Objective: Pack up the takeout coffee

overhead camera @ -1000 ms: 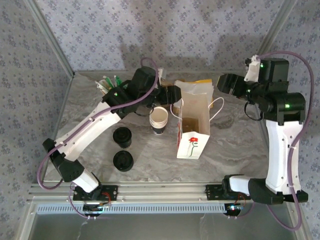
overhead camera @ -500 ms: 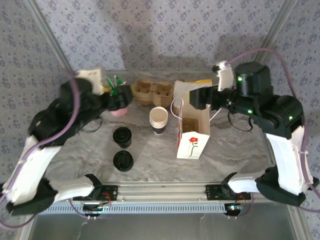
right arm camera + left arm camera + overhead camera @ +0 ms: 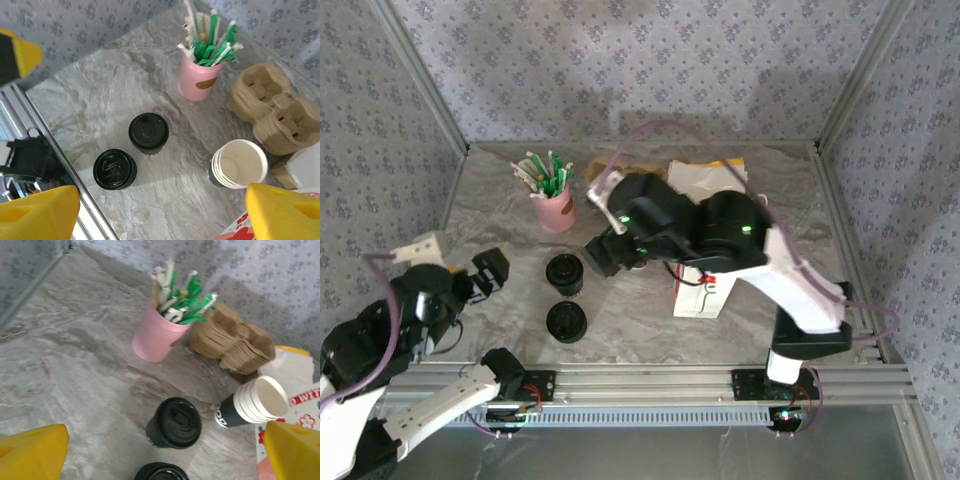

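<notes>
Walls (image 3: pixel 620 70) covered in a small grey floral pattern close in the back and both sides, with bare metal posts (image 3: pixel 420 72) running up the corners. The bench (image 3: pixel 640 325) has a grey marbled top, and a metal rail (image 3: pixel 650 380) runs along its near edge.

The right arm stretches leftward across the middle. The right gripper (image 3: pixel 602 256) hangs above the bench, its yellow fingers (image 3: pixel 40 212) spread wide with nothing between them. The left arm is folded at the near left corner. The left gripper (image 3: pixel 488 273) is likewise released, holding nothing.

A white paper bag (image 3: pixel 698 296) printed with a red flower stands right of centre, mostly under the right arm. A brown pulp cup carrier (image 3: pixel 272 112) lies toward the back, near a pink cup (image 3: pixel 556 208) full of green and white sticks. A stack of white cups (image 3: pixel 239 164) stands beside the bag.

The takeout coffee (image 3: pixel 564 274) stands upright on the bench left of centre, apart from both grippers. A loose black lid (image 3: pixel 566 321) lies flat just in front of it.
</notes>
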